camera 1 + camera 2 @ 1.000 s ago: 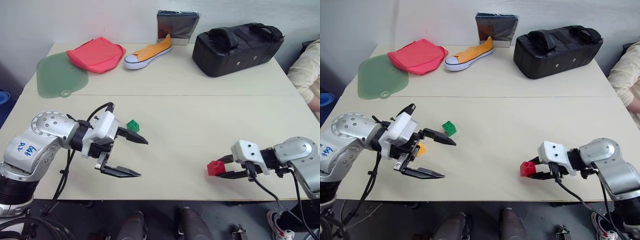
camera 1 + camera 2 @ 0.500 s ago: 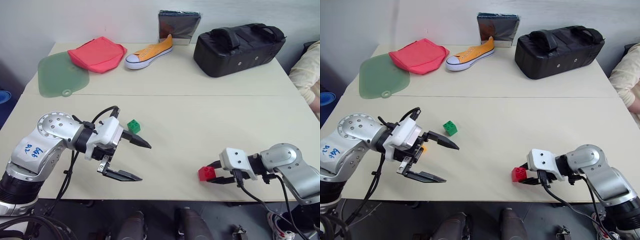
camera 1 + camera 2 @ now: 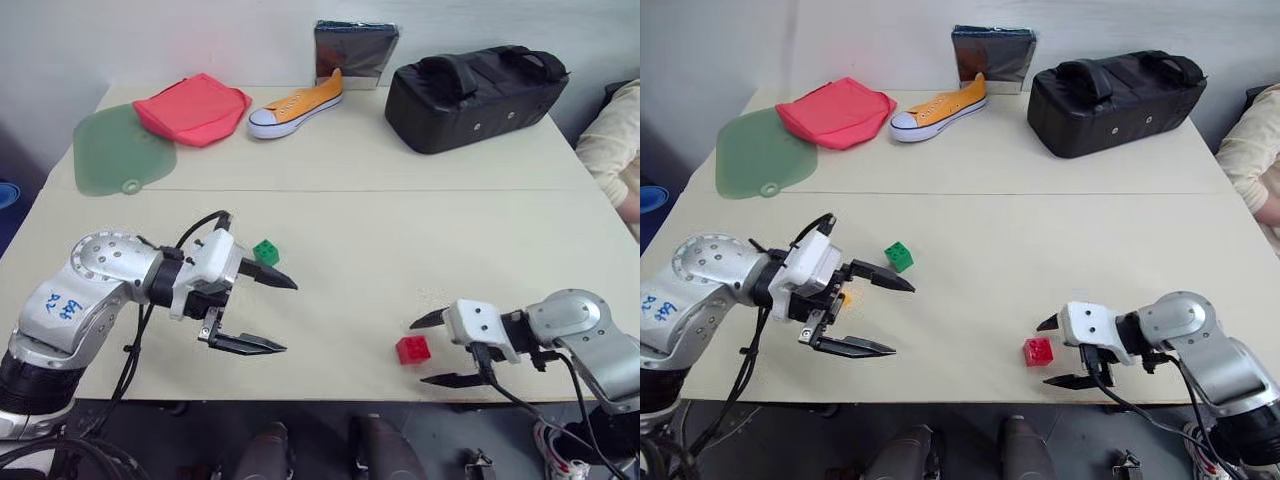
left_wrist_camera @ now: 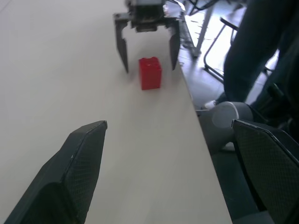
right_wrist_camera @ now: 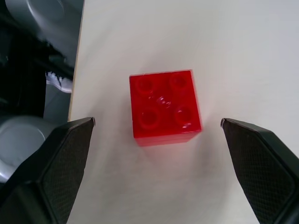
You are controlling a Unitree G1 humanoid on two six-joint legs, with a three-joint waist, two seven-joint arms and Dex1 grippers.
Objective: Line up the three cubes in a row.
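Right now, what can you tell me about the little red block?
The red block is a small, shiny plastic building brick with four round studs on top. It sits upright, studs up, on the pale table near its front edge. The right gripper is open around it, one black finger on each side, neither touching. Only the table touches it.
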